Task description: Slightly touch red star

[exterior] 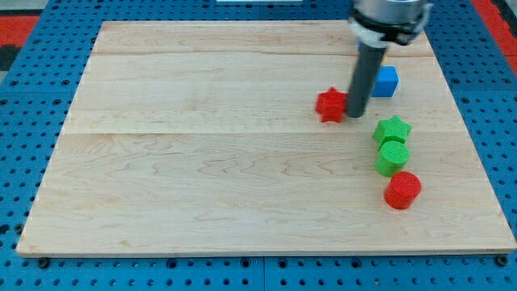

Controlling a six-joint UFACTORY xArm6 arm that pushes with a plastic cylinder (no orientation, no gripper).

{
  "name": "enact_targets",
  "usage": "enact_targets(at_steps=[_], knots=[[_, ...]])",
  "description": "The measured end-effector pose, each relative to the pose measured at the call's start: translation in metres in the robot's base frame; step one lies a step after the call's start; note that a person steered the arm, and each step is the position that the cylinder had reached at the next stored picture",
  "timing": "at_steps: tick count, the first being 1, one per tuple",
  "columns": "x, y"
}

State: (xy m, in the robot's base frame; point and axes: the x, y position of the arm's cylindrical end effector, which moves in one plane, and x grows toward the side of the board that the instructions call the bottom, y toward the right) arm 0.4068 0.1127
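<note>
The tip [355,115] touches the right side of the red star [329,105] on the table [202,162]. The arm has no jaws. A blue block [387,81] is near, on the right.

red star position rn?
The red star sits right of the board's centre in the camera view, with my tip at its right edge and the blue cube up-right.

Blue block [387,81] and red star [330,105], each partly behind rod [363,77].
</note>
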Motion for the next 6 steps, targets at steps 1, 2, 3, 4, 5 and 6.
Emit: enact_targets(at_steps=[1,2,3,4,5,6], knots=[[0.003,-0.072],[0.003,-0.096],[0.003,-0.096],[0.003,-0.104],[0.003,-0.147],[0.004,-0.181]])
